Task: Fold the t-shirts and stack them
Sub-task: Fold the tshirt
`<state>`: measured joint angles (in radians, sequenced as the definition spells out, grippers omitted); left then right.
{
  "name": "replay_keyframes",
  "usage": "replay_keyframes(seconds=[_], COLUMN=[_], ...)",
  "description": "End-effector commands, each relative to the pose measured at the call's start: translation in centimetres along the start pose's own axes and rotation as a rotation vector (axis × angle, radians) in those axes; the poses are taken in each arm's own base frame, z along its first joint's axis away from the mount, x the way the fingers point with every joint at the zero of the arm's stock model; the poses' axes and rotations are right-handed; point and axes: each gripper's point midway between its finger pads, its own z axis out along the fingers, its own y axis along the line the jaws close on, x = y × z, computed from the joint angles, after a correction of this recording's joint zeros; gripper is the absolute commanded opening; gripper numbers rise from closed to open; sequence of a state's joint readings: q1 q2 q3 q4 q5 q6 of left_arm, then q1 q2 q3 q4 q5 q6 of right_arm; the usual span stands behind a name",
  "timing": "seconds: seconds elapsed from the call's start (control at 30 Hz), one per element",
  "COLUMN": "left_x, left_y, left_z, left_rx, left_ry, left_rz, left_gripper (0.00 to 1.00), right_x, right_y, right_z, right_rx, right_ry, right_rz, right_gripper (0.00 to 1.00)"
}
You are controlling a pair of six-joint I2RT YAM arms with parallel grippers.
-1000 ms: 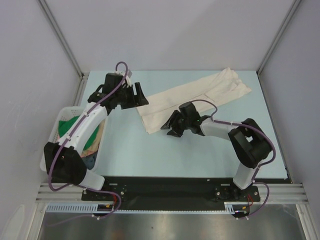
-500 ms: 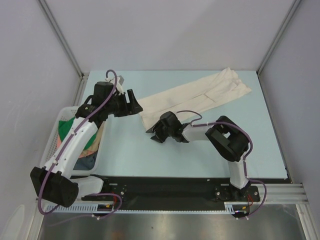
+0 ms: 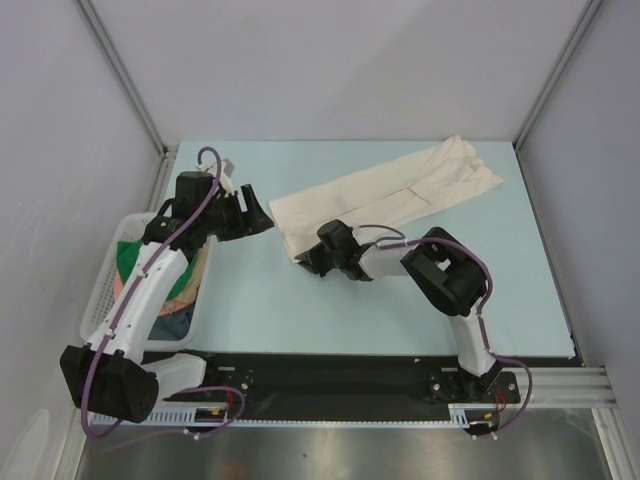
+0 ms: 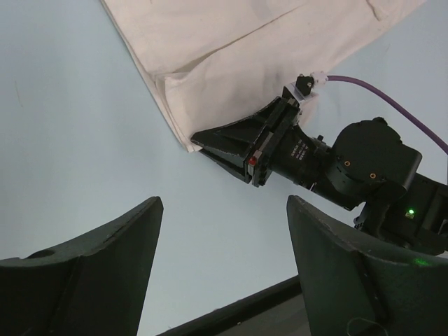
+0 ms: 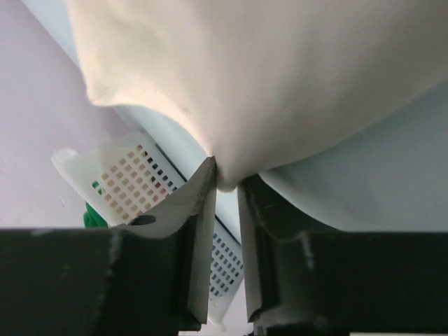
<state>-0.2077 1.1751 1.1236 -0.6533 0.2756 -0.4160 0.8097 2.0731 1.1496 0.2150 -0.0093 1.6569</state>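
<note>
My right gripper point(image 3: 303, 262) pinches the near-left corner of the long cream cloth t-shirt point(image 3: 385, 200); my left gripper point(image 3: 256, 214) hangs spread wide, just left of it.

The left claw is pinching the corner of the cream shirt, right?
Not the left one. It is the right gripper that is pinching the corner of the cream shirt. The right wrist view shows the cloth caught between its fingers. The left gripper is open and holds nothing.

Bright, even overhead light, soft faint shadows, close foregrounds slightly blurred
</note>
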Motion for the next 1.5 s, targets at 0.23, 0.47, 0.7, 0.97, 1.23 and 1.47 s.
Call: replay_keyframes(seconds=[0.23,0.47,0.7,0.97,1.23,1.47], left_x=[-1.2,1.1,4.5,11.3,13.8,13.9], left_y=[-0.2,-0.5,-1.8,-3.0,0.3,0.9], left_z=[-1.1,0.1,1.6,6.0,10.1,13.0], left_rx=[0.034,0.091,0.165,0.153,0.010,0.000], left_ry=[-0.051,0.032,0.111,0.308,0.425,0.494], left_rz=[0.029,-0.005,0.019,0.128,0.211,0.271], left_gripper=[0.78,0.78,0.78,0.77,0.77,0.73], right_x=[0.5,0.6,-2.2,-5.5,-17.9,-33.3], right_y=[-5.8,-14.4,-23.1,-18.7,-9.7,-5.9], right_z=[-1.2,-11.4,-22.5,-28.8,-27.6,-26.7], right_rx=[0.193,0.358,0.453,0.336,0.340,0.334], right_ry=[0.030,0.136,0.075,-0.057,-0.193,-0.359], right_rz=[-0.123,-0.343,-0.392,-0.518,-0.546,-0.406], right_gripper=[0.00,0.00,0.27,0.63,0.70,0.72])
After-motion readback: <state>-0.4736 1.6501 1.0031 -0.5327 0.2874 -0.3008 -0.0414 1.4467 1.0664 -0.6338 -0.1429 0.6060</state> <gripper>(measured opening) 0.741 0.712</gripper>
